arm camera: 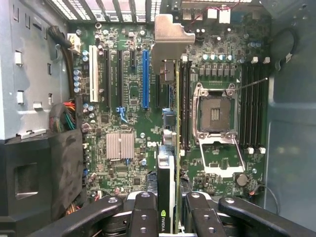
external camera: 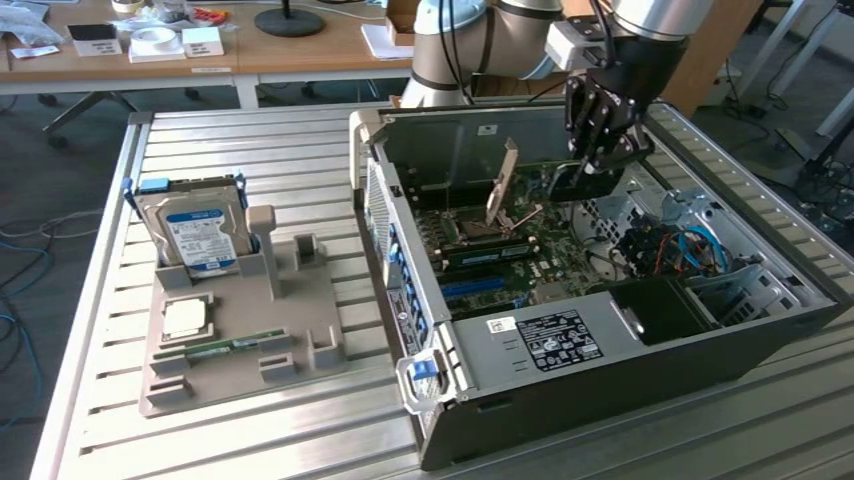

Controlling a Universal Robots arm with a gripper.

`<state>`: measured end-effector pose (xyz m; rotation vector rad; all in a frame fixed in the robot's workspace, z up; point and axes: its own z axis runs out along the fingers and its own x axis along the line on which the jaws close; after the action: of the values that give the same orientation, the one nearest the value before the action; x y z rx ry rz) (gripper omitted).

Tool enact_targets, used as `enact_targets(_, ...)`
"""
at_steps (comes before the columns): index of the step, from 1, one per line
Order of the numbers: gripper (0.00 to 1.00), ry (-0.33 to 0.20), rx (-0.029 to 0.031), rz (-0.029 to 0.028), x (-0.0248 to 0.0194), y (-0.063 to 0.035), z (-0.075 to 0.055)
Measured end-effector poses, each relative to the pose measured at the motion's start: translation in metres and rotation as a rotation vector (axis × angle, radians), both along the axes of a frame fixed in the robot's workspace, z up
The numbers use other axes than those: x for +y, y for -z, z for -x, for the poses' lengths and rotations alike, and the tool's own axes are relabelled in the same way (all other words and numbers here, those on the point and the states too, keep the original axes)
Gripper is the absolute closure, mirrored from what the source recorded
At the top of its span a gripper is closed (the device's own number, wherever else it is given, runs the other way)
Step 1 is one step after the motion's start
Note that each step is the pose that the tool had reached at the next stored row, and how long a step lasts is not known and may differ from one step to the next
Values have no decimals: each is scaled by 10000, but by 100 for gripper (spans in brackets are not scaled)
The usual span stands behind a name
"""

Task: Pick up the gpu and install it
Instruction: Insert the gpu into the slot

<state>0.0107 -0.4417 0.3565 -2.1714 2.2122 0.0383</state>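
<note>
My gripper (external camera: pixel 597 150) hangs inside the open computer case (external camera: pixel 574 400), shut on the gpu (external camera: pixel 583 183), which shows as a dark card below the fingers. In the wrist view the gpu (arm camera: pixel 169 163) is seen edge-on, with a thin green board edge and a black face. Its pale metal bracket (arm camera: pixel 170 34) sits at the end far from the gripper (arm camera: pixel 170 219). The card hangs above the motherboard (arm camera: pixel 123 118), beside the blue slot (arm camera: pixel 145 79). I cannot tell whether it touches the board.
The empty CPU socket (arm camera: pixel 215 111) lies open, its lever (external camera: pixel 505 185) raised. The case walls close in around the arm. On the table at the exterior view's left, a grey fixture (external camera: pixel 254 360) holds a hard drive (external camera: pixel 198 230), a CPU (external camera: pixel 184 317) and a memory stick (external camera: pixel 234 347).
</note>
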Motion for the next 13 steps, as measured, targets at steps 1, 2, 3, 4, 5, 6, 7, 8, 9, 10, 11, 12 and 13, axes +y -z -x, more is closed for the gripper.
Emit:
enact_targets(1, 73, 1, 1, 3, 0, 39, 6)
enact_targets(2, 73, 1, 2, 4, 0, 39, 6)
enact_targets(3, 73, 1, 1, 2, 0, 40, 6)
enact_targets(4, 73, 2, 1, 3, 0, 41, 10)
enact_targets(5, 73, 3, 1, 2, 0, 43, 15)
enact_targets(6, 73, 2, 0, 1, 0, 45, 24)
enact_targets(7, 73, 2, 1, 2, 0, 46, 30)
enact_targets(8, 73, 1, 2, 3, 0, 46, 35)
enact_targets(9, 73, 1, 1, 3, 0, 46, 45)
enact_targets(10, 73, 2, 1, 2, 0, 47, 64)
enact_targets(11, 73, 3, 1, 2, 0, 48, 78)
enact_targets(12, 73, 3, 1, 2, 0, 48, 89)
enact_targets(13, 73, 5, 1, 2, 0, 48, 97)
